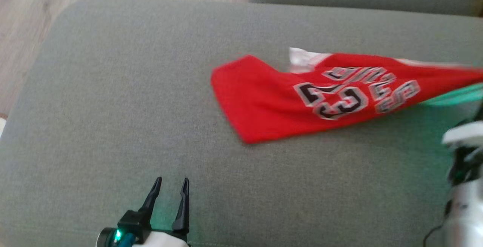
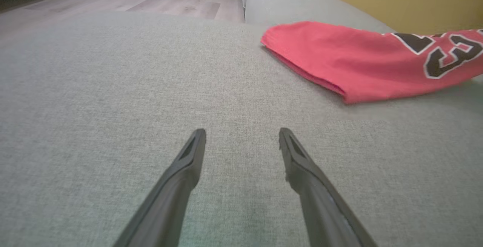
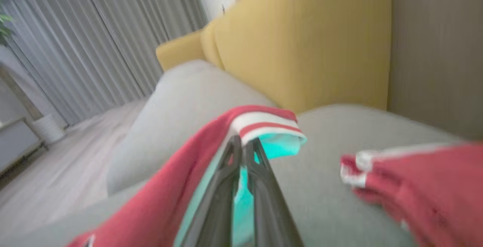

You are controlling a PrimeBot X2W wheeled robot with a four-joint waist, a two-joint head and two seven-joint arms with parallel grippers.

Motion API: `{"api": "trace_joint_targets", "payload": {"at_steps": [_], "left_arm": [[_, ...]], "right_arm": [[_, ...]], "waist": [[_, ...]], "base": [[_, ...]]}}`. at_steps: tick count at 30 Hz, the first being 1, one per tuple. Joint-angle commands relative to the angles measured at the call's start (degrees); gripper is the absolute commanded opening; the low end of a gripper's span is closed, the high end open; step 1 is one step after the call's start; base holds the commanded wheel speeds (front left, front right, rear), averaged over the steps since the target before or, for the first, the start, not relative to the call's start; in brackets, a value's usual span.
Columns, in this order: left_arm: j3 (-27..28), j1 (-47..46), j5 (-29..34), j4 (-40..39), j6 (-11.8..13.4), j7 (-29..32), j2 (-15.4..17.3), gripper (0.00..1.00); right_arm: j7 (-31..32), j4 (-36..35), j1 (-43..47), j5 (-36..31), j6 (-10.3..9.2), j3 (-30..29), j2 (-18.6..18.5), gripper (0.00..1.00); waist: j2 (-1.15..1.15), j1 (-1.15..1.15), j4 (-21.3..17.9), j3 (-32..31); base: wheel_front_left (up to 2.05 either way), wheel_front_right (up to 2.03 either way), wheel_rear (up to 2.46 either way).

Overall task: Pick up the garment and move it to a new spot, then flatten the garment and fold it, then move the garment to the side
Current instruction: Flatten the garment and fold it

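Where the garment lies, head view: the red garment (image 1: 271, 99) with black numerals sprawls on the grey sofa seat (image 1: 113, 107), right of middle, its right end raised and running off the picture's edge.
Left gripper, head view: the left gripper (image 1: 172, 181) sits low at the near edge, fingers wide open and empty, well apart from the garment.
Right arm, head view: a pale forearm (image 1: 462, 201) shows at the right edge, blurred.
Left wrist view: fingers spread wide over bare seat (image 2: 94, 107), nothing between them; garment (image 2: 358, 62) ahead to the right.
Right wrist view: the right gripper (image 3: 244, 143) has its fingers nearly together, pinching the garment (image 3: 264, 120) by its white-and-red striped hem, held above the seat; yellow cushion (image 3: 302, 43) behind.
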Motion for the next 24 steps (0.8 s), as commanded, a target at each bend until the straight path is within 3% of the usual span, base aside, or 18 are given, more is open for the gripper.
{"api": "trace_joint_targets", "payload": {"at_steps": [1,5,9,15,22,23,24], "left_arm": [[2.2,-0.7,0.1,-1.4,0.2,-0.3,0.0,1.0],[2.2,0.0,0.1,-1.3,0.2,-0.3,0.0,1.0],[2.2,0.8,-0.2,-1.1,0.1,-0.3,0.0,1.0],[1.2,1.7,-0.6,-0.8,0.1,-0.3,0.0,1.0],[0.0,2.2,-0.3,-0.2,-0.1,-0.3,0.0,1.0],[-0.1,2.3,-0.3,0.0,-0.2,-0.3,0.0,1.0],[-0.2,2.4,-0.3,0.2,-0.2,-0.3,0.0,1.0]], "right_arm": [[-0.4,-3.1,-3.5,0.0,-0.04,1.4,-0.6,0.0],[-0.4,-11.1,-9.2,-0.3,-0.04,6.6,-1.7,0.0],[-0.4,-14.7,-13.7,0.8,-0.04,19.2,-1.3,0.0],[-0.4,-11.4,-15.8,6.3,-0.04,38.0,-0.5,0.0],[-0.4,-6.0,-10.5,19.3,-0.04,61.0,-0.4,0.0],[-0.4,-5.9,-9.5,21.8,-0.04,64.6,-0.4,0.16],[-0.4,-6.1,-8.4,24.7,-0.04,68.5,-0.4,0.66]], "waist": [[0.0,0.0,-0.3,-0.9],[0.0,0.0,-0.1,-2.7],[0.0,0.0,0.7,-4.1],[0.0,0.0,4.4,-5.5],[0.0,0.0,9.9,-5.2],[0.0,0.0,10.4,-5.1],[0.0,0.0,11.0,-5.0]], "base": [[0.0,0.0,0.0],[0.0,0.0,0.0],[0.0,0.0,0.0],[0.0,0.0,0.0],[0.0,0.0,0.0],[0.0,0.0,0.0],[0.0,0.0,0.0]]}}
